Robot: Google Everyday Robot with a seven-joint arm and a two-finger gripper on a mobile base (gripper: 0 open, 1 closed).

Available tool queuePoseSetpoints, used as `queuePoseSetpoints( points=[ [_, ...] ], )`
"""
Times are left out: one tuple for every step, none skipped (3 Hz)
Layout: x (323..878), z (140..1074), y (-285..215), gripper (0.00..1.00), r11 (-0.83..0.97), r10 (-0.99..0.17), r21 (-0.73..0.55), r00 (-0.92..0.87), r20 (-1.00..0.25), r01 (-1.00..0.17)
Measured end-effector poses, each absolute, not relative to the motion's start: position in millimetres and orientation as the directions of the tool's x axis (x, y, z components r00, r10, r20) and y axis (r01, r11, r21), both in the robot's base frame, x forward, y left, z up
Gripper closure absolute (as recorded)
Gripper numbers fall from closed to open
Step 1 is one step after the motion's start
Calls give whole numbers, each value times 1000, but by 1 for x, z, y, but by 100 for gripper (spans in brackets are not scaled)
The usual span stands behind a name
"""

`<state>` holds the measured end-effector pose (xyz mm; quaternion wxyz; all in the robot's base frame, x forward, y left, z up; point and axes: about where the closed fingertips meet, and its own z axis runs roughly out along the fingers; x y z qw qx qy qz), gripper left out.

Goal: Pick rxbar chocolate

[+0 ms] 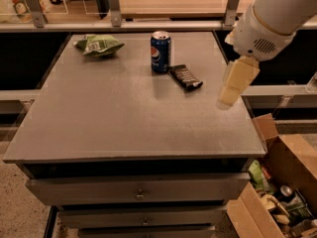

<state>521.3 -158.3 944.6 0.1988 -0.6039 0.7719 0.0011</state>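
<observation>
1 table. on it: 1 rxbar chocolate, 1 blue pepsi can n 1 green chip bag, so 3 things on top. 3 drawers w/ knobs under the top, near side. 1 cardboard box near right, stuff inside too mixed to count. 1 gripper, over the table's right edge.

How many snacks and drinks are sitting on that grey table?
3: a green chip bag far left, a Pepsi can far middle, the rxbar chocolate just right of it. The pincer hangs above the table near its right side.
</observation>
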Motion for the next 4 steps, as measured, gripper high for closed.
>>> queuePoseSetpoints(
  points=[
    [558,925,-142,0,305,-909,-208,-219,-355,-929],
    [589,906,-137,0,357,-876,-189,-259,-406,-915],
    [615,890,-131,0,398,-846,-192,-278,-455,-897],
    [641,876,-128,0,449,-816,-192,-312,-487,-873]
  ],
)
